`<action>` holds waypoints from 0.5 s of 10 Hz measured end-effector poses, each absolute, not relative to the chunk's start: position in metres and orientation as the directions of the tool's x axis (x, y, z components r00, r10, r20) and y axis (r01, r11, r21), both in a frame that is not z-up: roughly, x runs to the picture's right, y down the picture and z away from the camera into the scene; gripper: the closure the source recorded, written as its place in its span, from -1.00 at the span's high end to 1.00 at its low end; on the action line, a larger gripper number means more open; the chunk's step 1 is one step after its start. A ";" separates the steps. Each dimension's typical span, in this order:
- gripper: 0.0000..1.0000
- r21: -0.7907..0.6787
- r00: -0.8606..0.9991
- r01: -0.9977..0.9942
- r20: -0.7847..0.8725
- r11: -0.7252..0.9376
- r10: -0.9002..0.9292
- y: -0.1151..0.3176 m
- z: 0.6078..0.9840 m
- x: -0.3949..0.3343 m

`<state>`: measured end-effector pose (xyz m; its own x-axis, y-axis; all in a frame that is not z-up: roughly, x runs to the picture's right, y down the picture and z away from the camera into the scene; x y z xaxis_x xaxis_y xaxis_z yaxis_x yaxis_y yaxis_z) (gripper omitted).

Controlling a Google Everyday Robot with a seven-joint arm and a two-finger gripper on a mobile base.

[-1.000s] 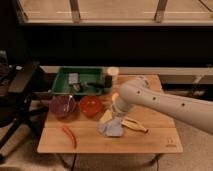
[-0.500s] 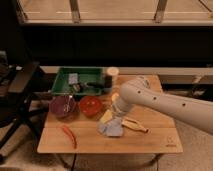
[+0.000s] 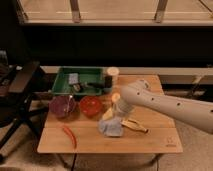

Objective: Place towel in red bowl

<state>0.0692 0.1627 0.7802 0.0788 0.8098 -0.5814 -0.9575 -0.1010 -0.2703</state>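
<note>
Gripper [image 3: 110, 115]: jaws spread, low over the towel [image 3: 113, 128]
Towel: crumpled on the wooden table [image 3: 155, 140]
Red bowl [image 3: 91, 105]: near, left of the gripper

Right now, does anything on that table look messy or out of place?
Only the towel: it lies crumpled on the wood beside a banana, not in the red bowl. The claw is right over it. Nothing looks spilled or broken.
</note>
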 end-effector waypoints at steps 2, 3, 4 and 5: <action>0.60 -0.174 -0.068 -0.956 -0.648 -0.235 0.759 0.174 0.796 0.077; 0.60 -0.120 -0.144 -0.947 -0.673 -0.299 0.725 0.180 0.800 0.083; 0.60 -0.080 -0.197 -0.935 -0.693 -0.346 0.693 0.188 0.805 0.086; 0.60 -0.065 -0.218 -0.927 -0.707 -0.370 0.672 0.194 0.808 0.086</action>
